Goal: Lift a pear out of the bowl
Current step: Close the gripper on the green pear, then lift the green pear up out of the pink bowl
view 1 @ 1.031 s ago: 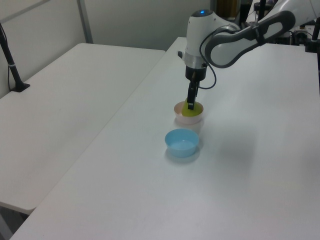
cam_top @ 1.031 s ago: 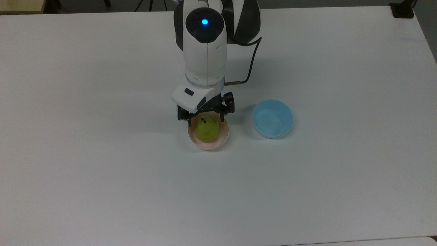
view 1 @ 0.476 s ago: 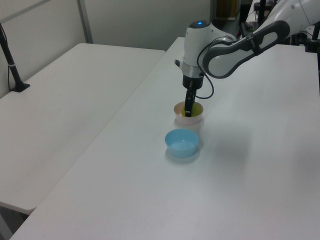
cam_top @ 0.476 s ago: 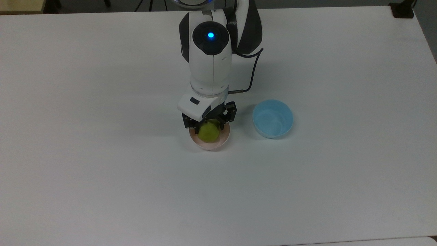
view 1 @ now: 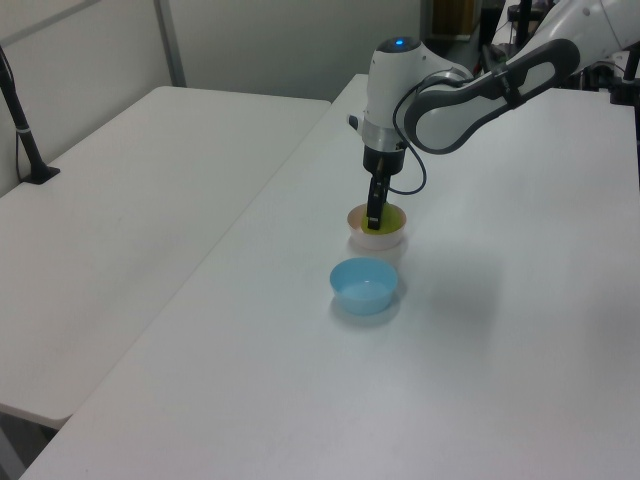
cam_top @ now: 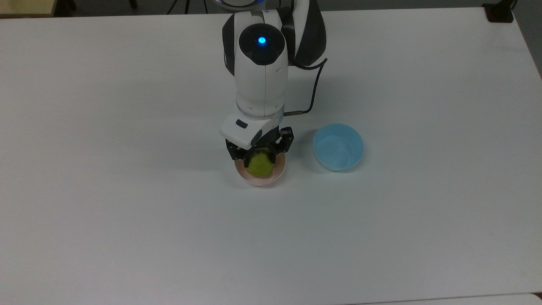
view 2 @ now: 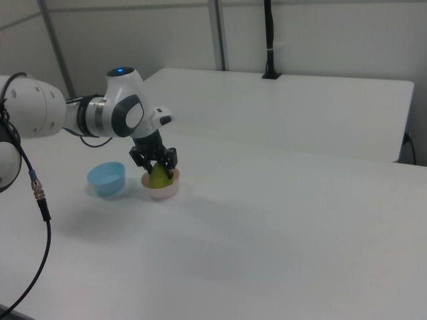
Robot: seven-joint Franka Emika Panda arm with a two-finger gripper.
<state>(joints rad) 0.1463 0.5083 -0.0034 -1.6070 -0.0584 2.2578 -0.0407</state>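
Observation:
The yellow-green pear sits in the pale pink bowl near the middle of the white table. My gripper reaches straight down into the bowl. Its black fingers press against the pear's two sides, so it is shut on the pear. In the right view the pear stands between the fingers of the gripper, still in the bowl. In the left view the gripper hides only part of the pear, and the bowl shows below it.
An empty light blue bowl stands about a bowl's width from the pink one, on the top view's right. It also shows in the left view and the right view. A second white table adjoins this one.
The gripper has come down around the pear and moved toward the top view's bottom. Its fingers have drawn in against the pear's sides. The pear's stem is now hidden under the hand.

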